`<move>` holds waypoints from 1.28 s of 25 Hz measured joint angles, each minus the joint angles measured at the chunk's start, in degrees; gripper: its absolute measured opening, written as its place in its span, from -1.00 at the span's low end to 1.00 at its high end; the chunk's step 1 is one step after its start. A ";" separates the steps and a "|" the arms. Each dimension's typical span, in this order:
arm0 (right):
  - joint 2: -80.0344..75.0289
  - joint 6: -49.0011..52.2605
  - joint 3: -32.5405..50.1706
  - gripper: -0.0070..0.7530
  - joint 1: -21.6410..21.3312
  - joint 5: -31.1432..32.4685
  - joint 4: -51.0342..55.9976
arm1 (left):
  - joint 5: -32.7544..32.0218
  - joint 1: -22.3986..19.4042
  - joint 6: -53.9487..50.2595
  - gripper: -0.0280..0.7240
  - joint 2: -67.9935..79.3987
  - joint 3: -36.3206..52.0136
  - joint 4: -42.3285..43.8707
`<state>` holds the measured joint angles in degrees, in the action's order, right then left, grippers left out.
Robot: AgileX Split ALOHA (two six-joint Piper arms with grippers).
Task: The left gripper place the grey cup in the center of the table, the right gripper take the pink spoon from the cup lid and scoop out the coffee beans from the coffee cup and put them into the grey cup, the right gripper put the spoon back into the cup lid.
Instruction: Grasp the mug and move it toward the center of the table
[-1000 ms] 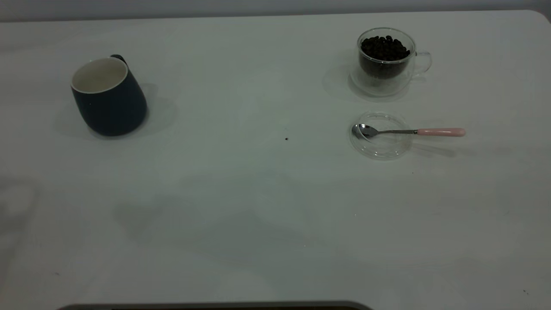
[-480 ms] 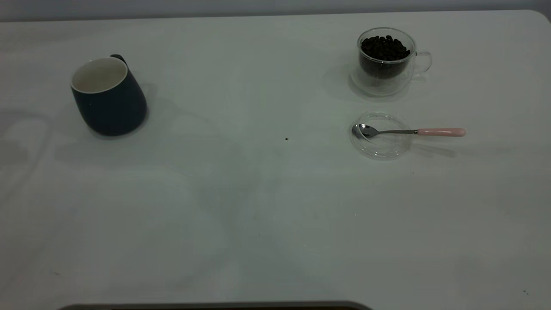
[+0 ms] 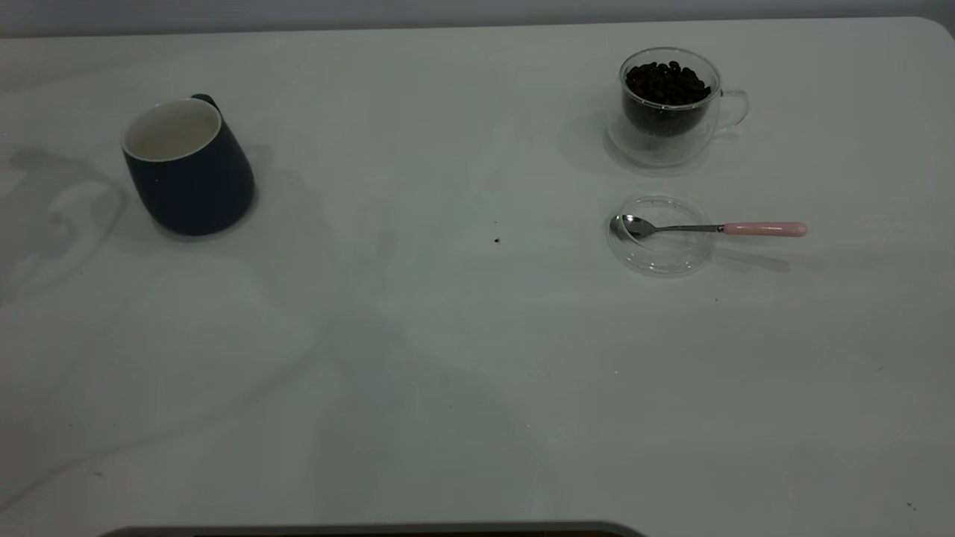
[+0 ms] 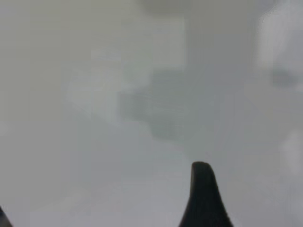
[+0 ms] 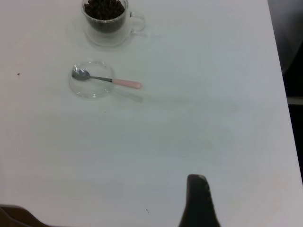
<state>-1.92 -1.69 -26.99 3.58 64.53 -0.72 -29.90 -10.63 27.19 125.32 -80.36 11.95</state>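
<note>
Dark grey cup (image 3: 188,168) stands upright at nine o'clock of the white table (image 3: 448,358). At two o'clock sits the coffee cup (image 3: 666,106) of beans; nearer, the pink spoon (image 3: 709,228) rests across the cup lid (image 3: 658,253). Both arms' fingers are parted.

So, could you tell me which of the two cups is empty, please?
The dark cup at the table's left: its pale inside is bare, while the glass cup holds coffee beans.
</note>
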 joint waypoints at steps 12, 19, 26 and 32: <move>0.00 0.00 0.00 0.54 0.00 0.00 0.00 | 4.45 6.66 29.83 0.63 6.43 -2.38 0.21; 0.04 0.00 0.00 0.54 0.00 0.00 0.00 | 4.69 7.30 46.91 0.63 7.82 -3.52 -8.30; 0.04 0.00 0.00 0.54 0.00 0.00 0.00 | 4.70 7.78 67.40 0.63 8.46 -3.74 -26.43; 0.04 0.00 0.00 0.54 0.00 0.00 0.00 | 5.19 9.97 71.69 0.63 9.00 -4.07 -31.92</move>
<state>-1.88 -1.69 -26.99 3.58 64.53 -0.72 -24.71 -0.66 98.88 134.32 -84.44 -19.98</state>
